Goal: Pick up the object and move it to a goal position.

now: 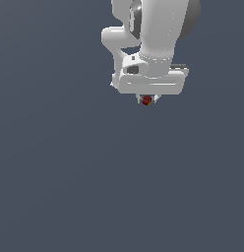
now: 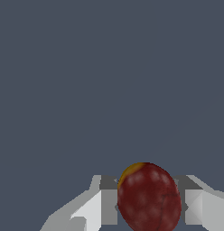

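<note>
The object (image 2: 149, 198) is a small roundish dark red lump with a yellow-orange patch on one side. It sits between the two white fingers (image 2: 98, 207) of my gripper (image 2: 149, 205), which press on both its sides. In the exterior view the object (image 1: 147, 100) shows as a tiny red dot just under the wide white hand of the arm (image 1: 152, 81), with the gripper (image 1: 147, 100) shut on it. The fingertips show below the hand there, one on each side of the object.
A plain dark grey-blue surface (image 1: 94, 187) fills both views. No other object, container or edge shows. No goal marker is visible.
</note>
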`<state>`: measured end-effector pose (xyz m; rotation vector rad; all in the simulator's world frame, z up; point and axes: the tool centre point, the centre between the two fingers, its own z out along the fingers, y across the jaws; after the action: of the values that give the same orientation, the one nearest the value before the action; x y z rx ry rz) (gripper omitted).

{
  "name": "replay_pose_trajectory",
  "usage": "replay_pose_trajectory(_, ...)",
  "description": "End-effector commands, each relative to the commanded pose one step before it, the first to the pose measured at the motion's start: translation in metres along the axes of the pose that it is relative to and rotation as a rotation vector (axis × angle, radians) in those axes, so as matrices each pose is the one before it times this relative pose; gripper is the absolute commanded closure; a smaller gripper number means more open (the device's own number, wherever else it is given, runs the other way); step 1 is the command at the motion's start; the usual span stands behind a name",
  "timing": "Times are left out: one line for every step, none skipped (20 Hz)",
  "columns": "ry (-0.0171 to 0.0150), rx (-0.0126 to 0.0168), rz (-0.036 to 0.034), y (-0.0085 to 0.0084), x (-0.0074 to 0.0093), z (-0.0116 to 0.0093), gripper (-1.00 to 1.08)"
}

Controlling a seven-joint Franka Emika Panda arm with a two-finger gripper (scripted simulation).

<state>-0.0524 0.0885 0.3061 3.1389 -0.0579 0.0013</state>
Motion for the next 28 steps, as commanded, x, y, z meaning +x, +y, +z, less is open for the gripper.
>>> replay_pose_trajectory(-0.00051,-0.00053,0.00031,-0.01192,-0.0101,-0.02782,1.08)
replay_pose_trajectory(0.0,0.0,0.0,-0.0048,-0.00365,-0.01098,1.08)
replay_pose_trajectory(0.0,0.0,0.0,-0.0048,-0.00361,-0.01095,1.08)
replay_pose_trajectory(0.0,0.0,0.0,-0.0048,-0.00356,-0.0109,1.08)
replay_pose_trajectory(0.0,0.0,0.0,-0.00474,-0.00347,-0.01072,1.08)
replay_pose_trajectory(0.0,0.0,0.0,-0.00466,-0.00337,-0.0105,1.08)
replay_pose_trajectory(0.0,0.0,0.0,-0.00458,-0.00324,-0.01025,1.08)
replay_pose_trajectory(0.0,0.0,0.0,-0.00448,-0.0031,-0.00997,1.08)
replay_pose_trajectory(0.0,0.0,0.0,-0.00435,-0.00294,-0.00961,1.08)
replay_pose_trajectory(-0.00003,0.0006,-0.00034,-0.00407,-0.00279,-0.00918,1.08)
replay_pose_trajectory(0.0,0.0,0.0,-0.0039,-0.00255,-0.00853,1.08)
replay_pose_trajectory(0.0,0.0,0.0,-0.00366,-0.00236,-0.00797,1.08)
replay_pose_trajectory(0.0,0.0,0.0,-0.00344,-0.00215,-0.00742,1.08)
replay_pose_trajectory(-0.00013,0.00068,0.00005,-0.00289,-0.00187,-0.00693,1.08)
replay_pose_trajectory(0.0,0.0,0.0,-0.003,-0.00172,-0.00634,1.08)
replay_pose_trajectory(0.0,0.0,0.0,-0.00278,-0.00151,-0.00581,1.08)
replay_pose_trajectory(-0.00011,0.00067,0.00012,-0.00219,-0.00128,-0.00539,1.08)
replay_pose_trajectory(0.0,0.0,0.0,-0.00234,-0.00121,-0.00483,1.08)
replay_pose_trajectory(0.0,0.0,0.0,-0.00211,-0.00107,-0.00433,1.08)
replay_pose_trajectory(0.0,0.0,0.0,-0.00187,-0.00093,-0.00382,1.08)
replay_pose_trajectory(0.0,0.0,0.0,-0.00163,-0.00079,-0.00331,1.08)
replay_pose_trajectory(-0.0001,0.00065,0.0002,-0.00097,-0.00055,-0.00288,1.08)
replay_pose_trajectory(0.0,0.0,0.0,-0.00116,-0.0005,-0.0023,1.08)
replay_pose_trajectory(0.0,0.0,0.0,-0.00092,-0.00035,-0.0018,1.08)
replay_pose_trajectory(0.0,0.0,0.0,-0.00069,-0.00019,-0.00131,1.08)
replay_pose_trajectory(0.0,0.0,0.0,-0.00046,-0.00004,-0.00082,1.08)
replay_pose_trajectory(0.0,0.0,0.0,-0.00023,0.0001,-0.00034,1.08)
replay_pose_trajectory(0.0,0.0,0.0,-0.00001,0.00025,0.00014,1.08)
